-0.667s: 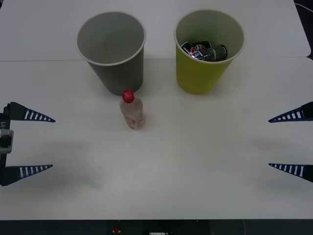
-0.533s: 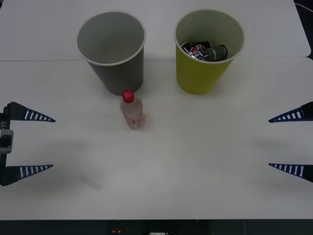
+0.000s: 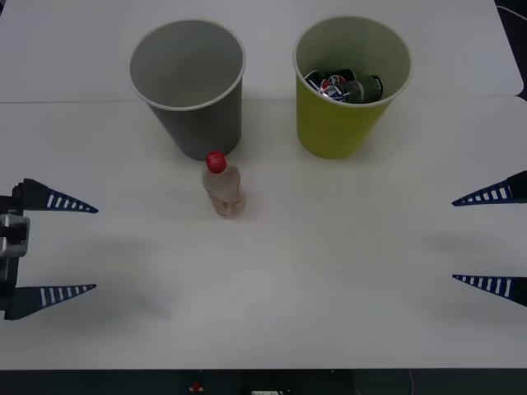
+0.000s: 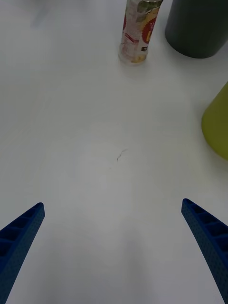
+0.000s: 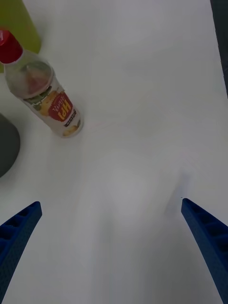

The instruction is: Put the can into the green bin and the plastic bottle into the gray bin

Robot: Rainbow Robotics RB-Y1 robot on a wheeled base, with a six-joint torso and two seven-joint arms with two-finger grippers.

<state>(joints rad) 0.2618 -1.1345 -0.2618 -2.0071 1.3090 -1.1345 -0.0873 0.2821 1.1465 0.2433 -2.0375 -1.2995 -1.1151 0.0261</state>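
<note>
Jaws apart, ribbed blue fingers (image 3: pixel 70 202), clear plastic bottle (image 3: pixel 222 188)

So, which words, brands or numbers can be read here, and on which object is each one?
Plastic bottle: the label carries red and yellow print, reading "HPI".
Can in the green bin: a red, white and blue round logo, no letters legible.
Gray bin: no text.
</note>
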